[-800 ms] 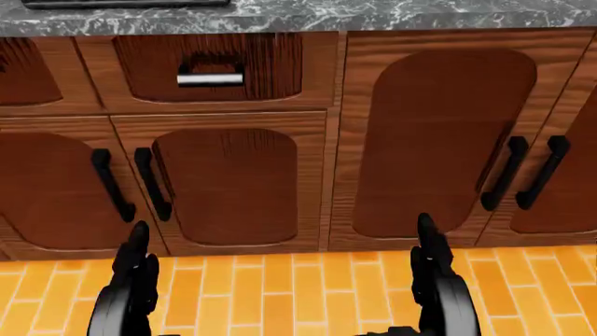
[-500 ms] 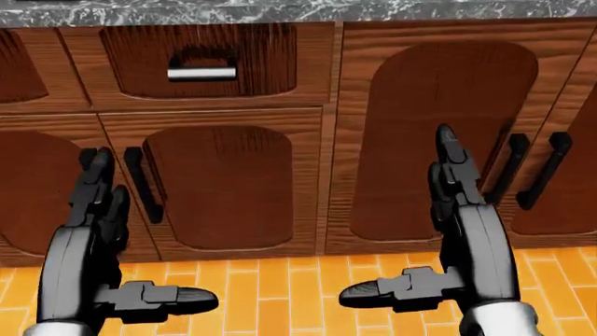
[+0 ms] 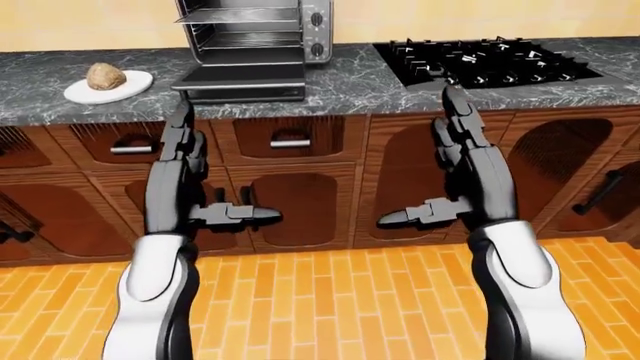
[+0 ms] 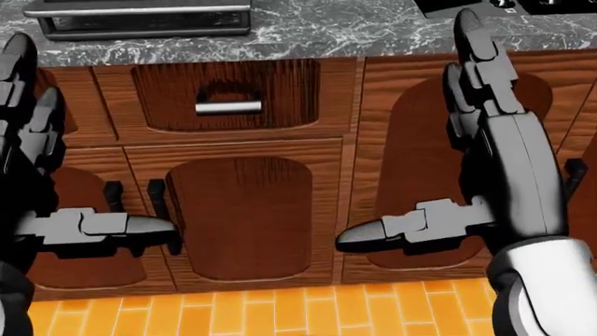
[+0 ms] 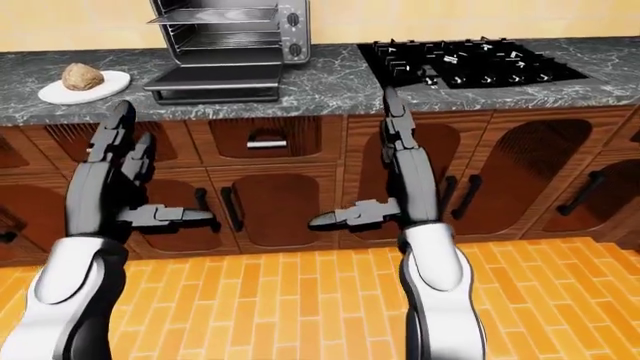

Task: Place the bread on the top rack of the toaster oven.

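- Since the earlier head view my arms have risen: both hands were low against the cupboard doors, and now their fingertips reach up to the desk edge; the view itself has tipped up a little, so more of the marble top shows.
- The desk (image 3: 360,79) runs across the left-eye view, dark grey marble over brown cupboard doors (image 3: 290,206) and drawers, with an orange brick floor (image 3: 330,300) below.
- A black gas hob (image 3: 485,58) is set into the desk at the upper right of that view.
- The toaster oven (image 3: 250,41) stands on the desk left of the hob, its door dropped open and flat, a wire rack showing inside near the top; whether there is a second rack below it I cannot tell for sure.
- My right hand (image 3: 455,161) is raised before the cupboards, fingers straight up and spread, thumb pointing left, holding nothing.
- My left hand (image 3: 185,169) mirrors it, fingers up and apart, thumb pointing right, also bare.
- A white plate (image 3: 85,91) lies on the desk well left of the oven.
- The bread (image 3: 105,76), a small brown roll, sits on that plate, well apart from both hands.
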Motion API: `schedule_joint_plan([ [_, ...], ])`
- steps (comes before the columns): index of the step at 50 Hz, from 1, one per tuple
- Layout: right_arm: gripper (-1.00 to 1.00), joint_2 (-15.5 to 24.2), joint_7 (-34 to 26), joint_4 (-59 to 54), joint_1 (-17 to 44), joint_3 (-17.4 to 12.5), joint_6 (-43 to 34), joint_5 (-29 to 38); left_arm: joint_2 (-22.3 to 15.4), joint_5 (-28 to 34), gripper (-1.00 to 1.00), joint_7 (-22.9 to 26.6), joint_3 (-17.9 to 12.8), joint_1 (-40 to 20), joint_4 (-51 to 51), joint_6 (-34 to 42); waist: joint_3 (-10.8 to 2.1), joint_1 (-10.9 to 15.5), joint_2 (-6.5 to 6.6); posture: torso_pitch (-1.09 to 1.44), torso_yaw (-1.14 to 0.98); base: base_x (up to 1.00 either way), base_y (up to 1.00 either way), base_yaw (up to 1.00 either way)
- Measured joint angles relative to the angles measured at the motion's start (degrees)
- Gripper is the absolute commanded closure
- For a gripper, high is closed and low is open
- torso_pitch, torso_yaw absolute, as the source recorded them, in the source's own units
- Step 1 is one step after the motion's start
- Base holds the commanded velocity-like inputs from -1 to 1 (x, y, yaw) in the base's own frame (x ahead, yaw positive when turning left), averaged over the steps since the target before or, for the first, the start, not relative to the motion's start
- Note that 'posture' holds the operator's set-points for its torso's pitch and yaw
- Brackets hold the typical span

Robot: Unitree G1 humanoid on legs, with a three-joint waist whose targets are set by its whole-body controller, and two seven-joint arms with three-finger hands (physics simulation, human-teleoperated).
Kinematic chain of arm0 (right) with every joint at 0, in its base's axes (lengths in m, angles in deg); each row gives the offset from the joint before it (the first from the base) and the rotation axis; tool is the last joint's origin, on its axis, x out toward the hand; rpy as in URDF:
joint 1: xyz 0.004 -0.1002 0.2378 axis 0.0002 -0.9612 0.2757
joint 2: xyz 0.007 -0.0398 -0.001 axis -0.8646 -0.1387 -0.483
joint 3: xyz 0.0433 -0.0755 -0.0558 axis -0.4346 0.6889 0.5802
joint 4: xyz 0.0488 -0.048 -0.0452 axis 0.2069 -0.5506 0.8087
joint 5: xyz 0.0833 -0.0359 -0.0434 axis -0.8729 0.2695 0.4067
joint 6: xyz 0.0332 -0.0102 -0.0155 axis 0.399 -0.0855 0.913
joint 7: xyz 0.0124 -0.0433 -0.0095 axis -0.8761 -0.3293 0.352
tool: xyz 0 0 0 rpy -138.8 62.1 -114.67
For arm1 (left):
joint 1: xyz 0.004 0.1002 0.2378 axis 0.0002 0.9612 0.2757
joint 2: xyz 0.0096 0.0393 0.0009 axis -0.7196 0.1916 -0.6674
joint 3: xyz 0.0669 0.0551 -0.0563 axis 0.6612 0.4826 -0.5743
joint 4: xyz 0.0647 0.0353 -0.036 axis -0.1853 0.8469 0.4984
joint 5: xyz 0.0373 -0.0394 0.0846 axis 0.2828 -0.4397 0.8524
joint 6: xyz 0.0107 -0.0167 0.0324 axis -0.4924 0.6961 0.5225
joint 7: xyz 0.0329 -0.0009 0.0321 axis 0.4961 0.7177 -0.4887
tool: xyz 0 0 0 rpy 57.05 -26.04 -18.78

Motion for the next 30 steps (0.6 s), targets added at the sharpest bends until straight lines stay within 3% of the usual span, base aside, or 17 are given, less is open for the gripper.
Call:
schedule_joint_plan([
  [4, -1.0, 0.3, 0.2, 0.8, 0.7, 0.6, -1.1, -0.6, -1.0, -0.3, -1.0, 0.1, -1.0, -0.5, -0.6, 1.4, 0.12, 0.3, -1.91, 0.0, 0.0, 0.12, 0.22, 0.0],
  [6, -1.0, 0.6, 0.0, 1.2, 1.8, 0.6, -2.1, -0.7, -1.5, -0.4, -1.0, 0.1, -1.9, -0.7, -1.8, 2.4, 0.16, 0.6, -3.5, 0.0, 0.0, 0.2, 0.29, 0.0],
  [8, -1.0, 1.2, 0.0, 1.4, 3.1, 0.1, -3.0, -0.6, -1.3, -0.3, -1.0, 0.2, -1.6, -0.8, -2.6, 2.8, 0.62, -0.1, -2.73, 0.0, 0.0, 0.2, 0.29, 0.0],
  [12, -1.0, 1.8, 0.0, 2.1, 5.3, 0.0, -5.9, 0.1, -1.7, -1.0, -1.0, 0.7, -1.1, -1.5, -4.9, 5.5, -0.28, -0.4, -3.85, 0.0, 0.0, 0.21, 0.29, 0.0],
  [14, -1.0, 1.7, -0.3, 2.7, 5.3, 0.7, -4.9, 0.4, -2.0, -1.1, -1.0, 0.7, -1.6, -2.2, -6.5, 5.9, -0.42, -0.4, -3.04, 0.0, 0.0, 0.2, 0.29, 0.0],
  [16, -1.0, 1.5, -0.8, 2.7, 5.4, 1.2, -4.3, 0.5, -2.2, -1.0, -1.0, 0.6, -2.0, -2.5, -7.7, 5.9, 0.12, -0.7, -1.43, 0.0, 0.0, 0.21, 0.29, 0.0],
  [18, -1.0, 1.5, -1.2, 2.9, 5.3, 1.1, -4.7, 0.7, -2.4, -1.1, -1.0, 0.7, -2.0, -2.8, -8.6, 6.6, 0.45, -1.1, 0.58, 0.0, 0.0, 0.2, 0.29, 0.0],
  [20, -1.0, 1.5, -1.4, 2.6, 6.0, 1.1, -5.3, 0.9, -2.4, -1.2, -1.0, 0.9, -2.0, -2.5, -8.3, 6.2, -0.16, -1.1, 3.57, 0.0, 0.0, 0.21, 0.29, 0.0],
  [24, -1.0, 0.8, -2.7, 2.4, 6.9, 2.8, -7.3, 0.8, -2.2, -0.8, -1.0, 0.8, -2.2, -1.6, -6.9, 7.3, 0.59, 0.2, 2.66, 0.0, 0.0, 0.21, 0.3, 0.0],
  [30, -1.0, 0.8, -2.7, 3.6, 7.2, 1.6, -5.8, 0.6, -2.2, -1.1, -1.0, 1.1, -1.9, -2.3, -8.7, 7.0, 0.26, 0.5, -1.62, 0.0, 0.0, 0.19, 0.33, 0.0],
])
